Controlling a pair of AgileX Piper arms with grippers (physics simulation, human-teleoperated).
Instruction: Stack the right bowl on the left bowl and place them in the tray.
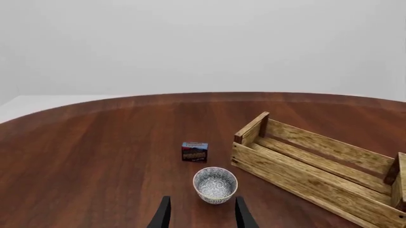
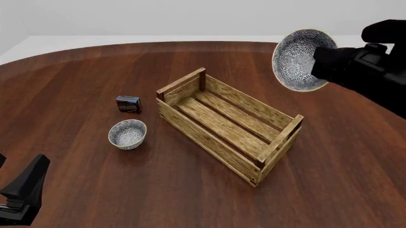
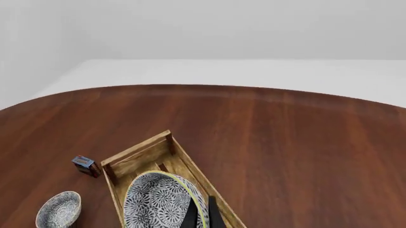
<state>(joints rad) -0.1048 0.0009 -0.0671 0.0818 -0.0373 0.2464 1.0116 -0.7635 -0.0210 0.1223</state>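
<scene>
Front view, patterned bowl (image 2: 301,60) held tilted on its rim by the right gripper (image 2: 319,62) above the desk (image 2: 76,71), second bowl (image 2: 127,134) beside the wooden tray (image 2: 219,140), left gripper (image 1: 201,213) spread wide near it.

Print on the small box (image 2: 128,104) is too small to be read. The tray (image 1: 317,166) is cut off by the left wrist picture's edge. The right gripper (image 3: 201,216) fingers are cropped, and part of the held bowl (image 3: 161,202) is cropped too. The left gripper (image 1: 201,213) shows fingertips only.
</scene>
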